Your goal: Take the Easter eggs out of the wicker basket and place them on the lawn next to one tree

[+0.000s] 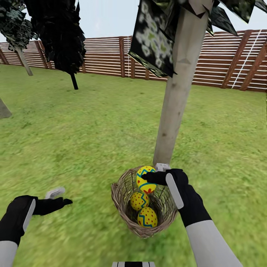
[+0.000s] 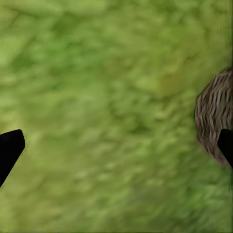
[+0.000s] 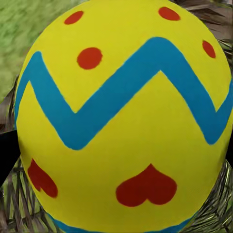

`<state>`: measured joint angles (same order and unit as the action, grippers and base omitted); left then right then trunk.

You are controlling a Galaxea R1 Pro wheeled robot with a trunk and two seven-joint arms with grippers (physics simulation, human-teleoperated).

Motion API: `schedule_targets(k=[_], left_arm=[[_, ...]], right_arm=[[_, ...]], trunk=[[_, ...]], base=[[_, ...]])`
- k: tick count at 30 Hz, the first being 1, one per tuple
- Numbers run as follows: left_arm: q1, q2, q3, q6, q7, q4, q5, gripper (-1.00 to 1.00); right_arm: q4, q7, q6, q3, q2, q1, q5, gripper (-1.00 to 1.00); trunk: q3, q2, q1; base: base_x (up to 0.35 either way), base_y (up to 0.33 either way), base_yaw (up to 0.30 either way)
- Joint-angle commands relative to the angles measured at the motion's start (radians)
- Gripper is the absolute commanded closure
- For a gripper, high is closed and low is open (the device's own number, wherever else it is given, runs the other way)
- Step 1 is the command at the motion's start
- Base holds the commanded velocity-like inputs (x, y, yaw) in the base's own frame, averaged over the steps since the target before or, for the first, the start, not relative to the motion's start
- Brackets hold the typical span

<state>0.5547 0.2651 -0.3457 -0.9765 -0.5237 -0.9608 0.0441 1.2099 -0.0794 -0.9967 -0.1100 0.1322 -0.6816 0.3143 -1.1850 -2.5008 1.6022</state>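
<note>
The small round basket of brown-grey woven twigs (image 1: 128, 207) is sitting on the flat green lawn (image 1: 81, 141), just beside the foot of the tree with the thick pale grey-beige trunk (image 1: 174, 107). Two yellow eggs with red dots and blue zigzag bands are lying inside it: one (image 1: 139, 200) mid-basket, one (image 1: 147, 217) toward the near wall.

The right gripper (image 1: 148, 177) is hanging over the basket's far rim, its black jaws closed around the third yellow egg with the red-orange flower mark (image 1: 145, 180), which is sitting at rim height. In the right wrist view this egg (image 3: 121, 121) is close against the camera, with wicker weave (image 3: 19, 204) showing at its edges.

The left gripper (image 1: 59, 197) is hovering above open grass well apart from the basket, jaws spread wide and holding nothing. The left wrist view is showing the basket's outer wall (image 2: 213, 116) at one edge.

Open lawn is stretching away to the brown horizontal-slat wooden fence (image 1: 107, 55). A black-foliaged tree (image 1: 61, 33) is standing near that fence.
</note>
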Motion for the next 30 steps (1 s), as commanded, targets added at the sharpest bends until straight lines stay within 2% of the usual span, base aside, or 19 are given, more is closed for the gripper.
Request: schedule_targets(k=[1,6,7,9,11,12,14,17,18,20,21,22,23,25,28,30], left_arm=[[0.001,0.002,-0.003,-0.004,0.0,-0.006,0.0,-1.0],[0.001,0.008,-0.006,-0.005,0.026,-0.035,-0.004,-1.0],[0.001,0.008,-0.006,-0.007,0.026,-0.089,-0.003,-1.0],[0.001,0.008,-0.007,-0.01,0.021,-0.09,-0.007,-1.0],[0.001,0.007,-0.006,-0.009,0.021,-0.09,-0.007,-1.0],[0.001,0.007,-0.006,-0.009,0.021,-0.09,-0.007,-1.0],[0.001,0.006,-0.006,-0.008,0.021,-0.09,-0.008,-1.0],[0.001,0.005,-0.006,-0.007,0.02,-0.09,-0.009,-1.0],[0.001,0.005,-0.007,-0.007,0.02,-0.089,-0.008,-1.0],[0.001,0.005,-0.006,-0.005,0.02,-0.088,-0.009,-1.0],[0.001,0.004,-0.007,-0.004,0.019,-0.087,-0.01,-1.0],[0.001,0.003,-0.007,-0.004,0.019,-0.086,-0.01,-1.0],[0.001,0.001,-0.006,-0.004,0.02,-0.086,-0.01,-1.0],[0.001,-0.002,-0.004,-0.004,0.02,-0.085,-0.01,-1.0],[0.001,-0.004,-0.004,-0.004,0.02,-0.084,-0.01,-1.0],[0.001,-0.004,-0.003,-0.004,0.021,-0.084,-0.009,-1.0]], right_arm=[[0.003,-0.011,-0.004,-0.001,0.0,0.0,0.011,1.0],[0.011,-0.008,-0.006,-0.001,-0.002,0.003,0.011,1.0],[0.011,-0.008,-0.006,-0.001,-0.002,0.004,0.011,1.0],[0.013,-0.008,-0.007,0.0,-0.005,0.005,0.011,1.0],[0.043,-0.008,-0.008,0.0,-0.007,0.006,0.011,1.0],[0.09,-0.008,-0.008,0.002,-0.008,0.007,0.012,1.0],[0.17,-0.008,-0.011,0.04,-0.008,0.011,0.012,1.0],[0.204,-0.006,-0.014,0.074,-0.01,0.013,0.011,1.0],[0.207,-0.005,-0.014,0.08,-0.027,0.013,0.011,1.0],[0.22,-0.005,-0.014,0.094,-0.08,0.013,0.011,1.0],[0.232,-0.007,-0.015,0.142,-0.159,0.015,0.003,1.0],[0.238,-0.008,-0.015,0.158,-0.204,0.02,0.002,1.0],[0.245,-0.008,-0.015,0.175,-0.23,0.023,0.001,1.0],[0.254,-0.013,-0.014,0.219,-0.263,0.026,-0.002,1.0],[0.256,-0.015,-0.009,0.246,-0.339,0.027,-0.004,1.0],[0.257,-0.017,-0.005,0.279,-0.355,0.027,-0.004,1.0]], trunk=[[0.003,0.0,-0.001],[0.021,0.011,-0.008],[0.025,0.018,-0.012],[0.031,0.032,-0.019],[0.037,0.046,-0.027],[0.04,0.053,-0.031],[0.046,0.067,-0.038],[0.056,0.088,-0.05],[0.059,0.095,-0.054],[0.065,0.109,-0.061],[0.068,0.116,-0.065],[0.072,0.123,-0.069],[0.075,0.13,-0.073],[0.081,0.144,-0.081],[0.09,0.165,-0.092],[0.097,0.179,-0.1]], base=[[0.0,0.0,0.0],[-0.084,0.004,0.0],[-0.07,0.024,0.0],[-0.295,0.172,0.0],[-0.308,0.181,0.0],[-0.31,0.182,0.0],[-0.311,0.184,0.0],[-0.306,0.185,0.0],[-0.146,0.089,0.0],[-0.042,0.026,0.0],[-0.001,0.001,0.0],[0.0,0.0,0.0],[0.0,0.0,0.0],[0.0,0.0,0.0],[0.0,0.0,0.0],[0.0,0.0,0.0]])
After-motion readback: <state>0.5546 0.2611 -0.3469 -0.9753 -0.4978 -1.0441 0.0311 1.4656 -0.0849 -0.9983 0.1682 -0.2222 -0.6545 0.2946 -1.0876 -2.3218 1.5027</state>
